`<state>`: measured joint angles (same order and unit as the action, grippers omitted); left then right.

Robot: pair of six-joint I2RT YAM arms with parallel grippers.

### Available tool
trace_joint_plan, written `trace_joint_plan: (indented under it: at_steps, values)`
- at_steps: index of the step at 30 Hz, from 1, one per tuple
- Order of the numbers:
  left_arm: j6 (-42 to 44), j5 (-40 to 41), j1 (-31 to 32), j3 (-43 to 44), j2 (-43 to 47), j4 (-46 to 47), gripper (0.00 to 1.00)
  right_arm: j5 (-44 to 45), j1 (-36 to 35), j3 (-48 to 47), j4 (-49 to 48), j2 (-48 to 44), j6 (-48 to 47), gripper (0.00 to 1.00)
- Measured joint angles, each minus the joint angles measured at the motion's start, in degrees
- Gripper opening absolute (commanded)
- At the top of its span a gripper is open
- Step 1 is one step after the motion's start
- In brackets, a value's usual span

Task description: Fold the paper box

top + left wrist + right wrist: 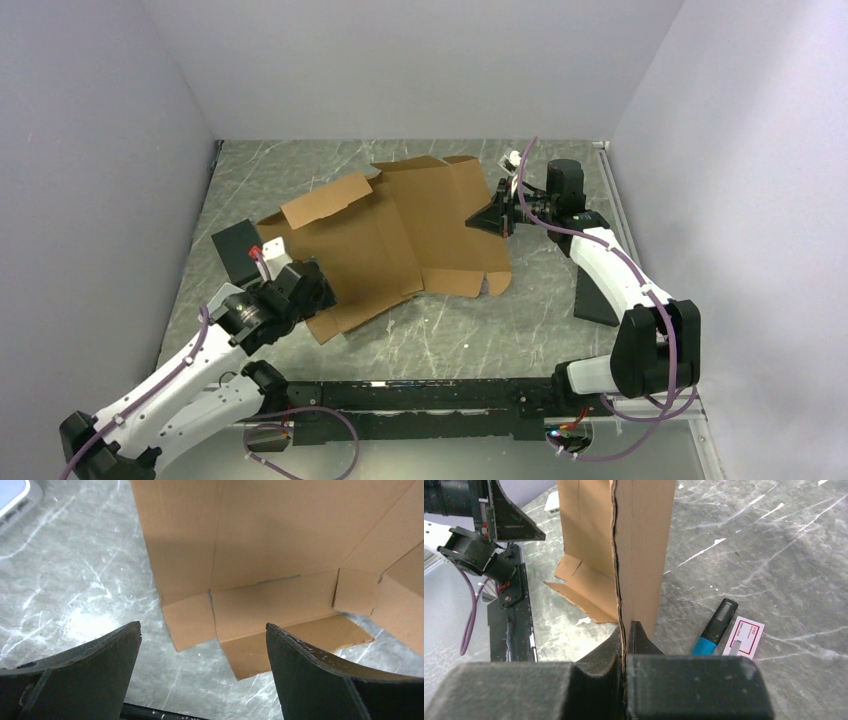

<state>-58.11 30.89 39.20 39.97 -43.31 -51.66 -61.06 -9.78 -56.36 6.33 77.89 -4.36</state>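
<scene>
- A small black rectangular pad (235, 252) is seen on the grey marbled table (450, 335), just beside the cardboard's 9 o'clock corner.
- The left gripper (308, 283) is held over the sheet's 7 o'clock edge. Its fingers (90, 675) are spread wide and nothing is gripped. Short end flaps are seen past them in the left wrist view.
- The paper box (390, 240), a large brown corrugated cardboard sheet with flaps, is spread over the middle of the table. One flap at 11 o'clock is raised.
- The right gripper (492, 218) is placed at the sheet's 3 o'clock edge, where its fingers are pressed together on the cardboard.
- A blue-and-black marker (715, 627) and a white card (744, 637) are seen side by side on the table.
</scene>
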Motion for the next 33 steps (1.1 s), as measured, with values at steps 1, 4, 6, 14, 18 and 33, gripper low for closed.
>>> trace_joint_plan:
  at_steps: [1, 4, 6, 14, 18, 33]
  values:
    - [-0.3, -0.9, 0.0, -0.9, 0.7, 0.0, 1.0, 0.5, 0.0, 0.0, 0.1, 0.0, 0.0, 0.0]
    - [-0.7, -3.6, 0.0, -5.6, 5.4, 1.4, 0.98, 1.9, 0.5, 0.0, 0.4, 0.0, 0.0, 0.0]
    - [-0.9, -5.7, 0.0, -9.6, 9.9, 3.0, 0.97, 2.8, 1.2, 0.0, 0.7, 0.0, -0.1, 0.0]
    - [-4.5, -10.3, -0.5, -18.0, 14.9, 7.3, 0.94, 5.7, 2.7, -0.3, 2.8, 0.0, -0.7, 0.0]
    - [-7.1, -11.3, -1.2, -20.8, 11.9, 9.6, 0.9, 7.0, 2.7, -0.3, 3.2, 0.1, -0.8, 0.0]
    - [-13.6, -11.5, -4.7, -25.7, 10.8, 17.9, 0.53, 5.4, 2.8, -0.3, 2.6, 0.1, 0.1, 0.0]
